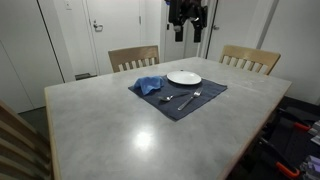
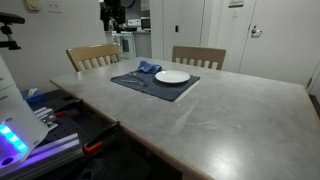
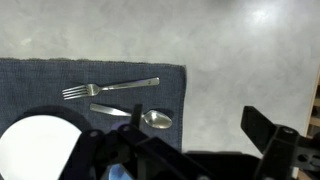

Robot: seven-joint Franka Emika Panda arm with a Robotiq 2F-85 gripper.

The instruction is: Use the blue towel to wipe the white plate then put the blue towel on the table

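Note:
In both exterior views the rumpled blue towel (image 1: pixel 148 85) (image 2: pixel 149 68) lies on a dark navy placemat, right beside the white plate (image 1: pixel 184 77) (image 2: pixel 172 76). My gripper (image 1: pixel 187 22) (image 2: pixel 113 14) hangs high above the far side of the table (image 1: pixel 120 130) (image 2: pixel 230 120), well clear of both. In the wrist view the gripper (image 3: pixel 178 132) is open and empty, looking down on bare table top at the placemat's edge. The plate (image 3: pixel 35 148) shows at the bottom left there. A sliver of the towel (image 3: pixel 121 172) peeks out behind the gripper body.
On the placemat (image 1: pixel 200 104) (image 2: pixel 140 84) (image 3: pixel 60 70) lie a fork (image 3: pixel 110 88) (image 1: pixel 192 98) and a spoon (image 3: pixel 150 118) (image 1: pixel 166 99) next to the plate. Two wooden chairs (image 1: pixel 133 58) (image 1: pixel 250 58) stand at the table's far edge.

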